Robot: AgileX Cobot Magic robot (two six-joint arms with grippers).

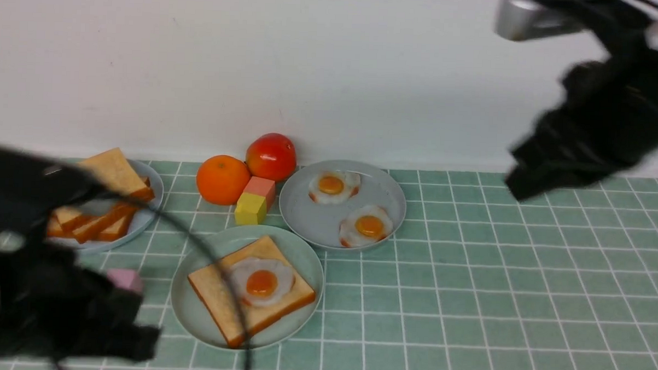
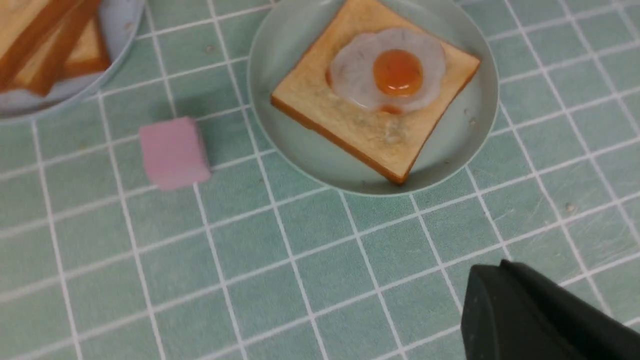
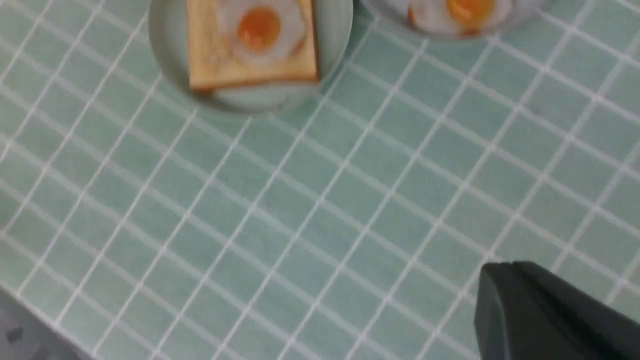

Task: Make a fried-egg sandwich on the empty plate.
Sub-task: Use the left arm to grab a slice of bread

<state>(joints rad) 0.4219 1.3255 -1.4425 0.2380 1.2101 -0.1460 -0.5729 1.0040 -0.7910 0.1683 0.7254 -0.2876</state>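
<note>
The fried-egg sandwich [image 1: 251, 292] is half built. One toast slice [image 1: 215, 299] lies flat on the mint-green plate [image 1: 190, 317], and a fried egg [image 1: 261, 282] lies bare on top of it. The plate sits well back from the near edge of the table [image 1: 494, 300], left of the middle. In the front view a thin black cable [image 1: 198, 240] curves across plate and toast, hiding a narrow strip of both.

The left hand [image 1: 105, 330] is a dark, blurred mass at the near-left corner. It is left of the mint-green plate and not touching the sandwich, and I cannot tell whether it is open or closed. It covers part of the pale blue-grey plate [image 1: 152, 201] of toast slices [image 1: 113, 172] by the left edge, and part of a pink block [image 1: 126, 281]. Its wrist view shows only one black fingertip [image 2: 525, 310] over the table tiles, with the sandwich well apart from it.

The right hand [image 1: 548, 171] is raised and blurred over the far-right part of the table, well apart from the sandwich. Whether it is open or closed cannot be told either. Its wrist view is soft, shows one fingertip [image 3: 540, 310], and cuts off part of the mint-green plate.

Near the far edge stand the grey plate [image 1: 306, 222] with two more fried eggs [image 1: 333, 186], an orange [image 1: 222, 178], a red fruit [image 1: 271, 156], a pink block and a yellow block [image 1: 254, 201].
</note>
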